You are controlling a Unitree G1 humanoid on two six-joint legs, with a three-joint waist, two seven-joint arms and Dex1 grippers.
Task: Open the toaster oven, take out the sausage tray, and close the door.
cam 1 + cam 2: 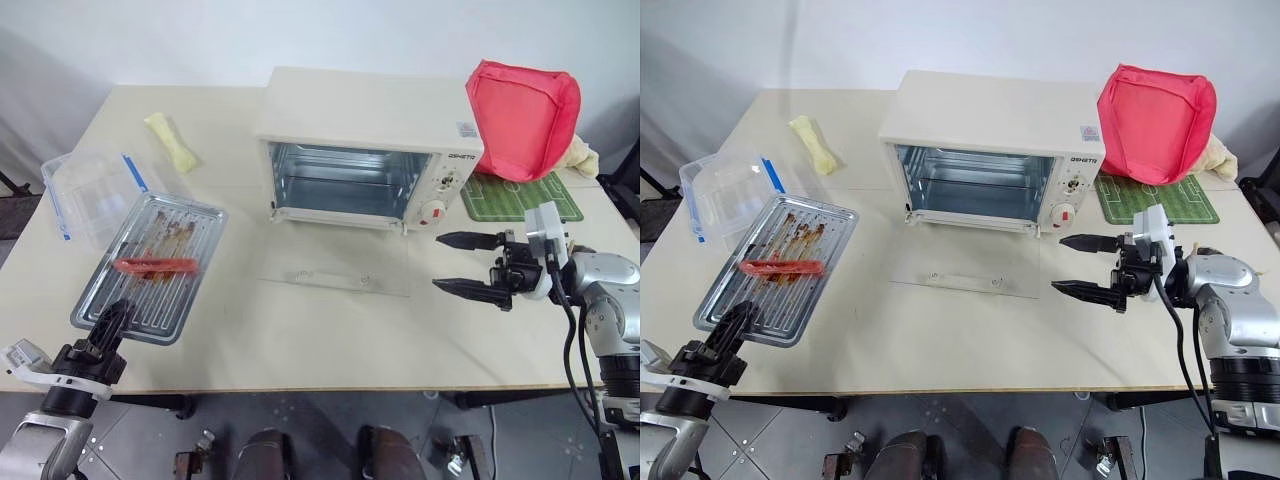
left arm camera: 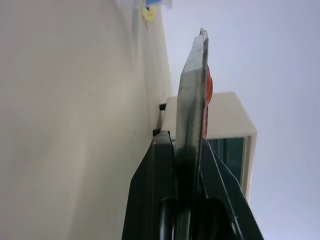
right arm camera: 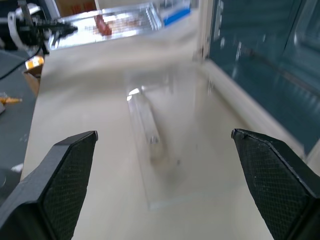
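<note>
Left claw (image 1: 113,318) clamps the near edge of the tray (image 1: 155,265), which is held up above the worktop (image 1: 330,330) left of the oven (image 1: 365,150). Right claw (image 1: 470,264), fingers spread wide, hovers beside the flat-open door (image 1: 335,268).

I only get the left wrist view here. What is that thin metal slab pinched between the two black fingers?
Observer: That is the sausage tray seen edge-on. The left gripper is shut on its near rim, and one red sausage lies across it.
Operator: Is the tray out of the oven, then?
Observer: Yes. It is over the left part of the table, well clear of the toaster oven.
Operator: And the oven's front?
Observer: The door is folded down flat on the table. The right gripper hangs open just to its right, holding nothing.
</note>
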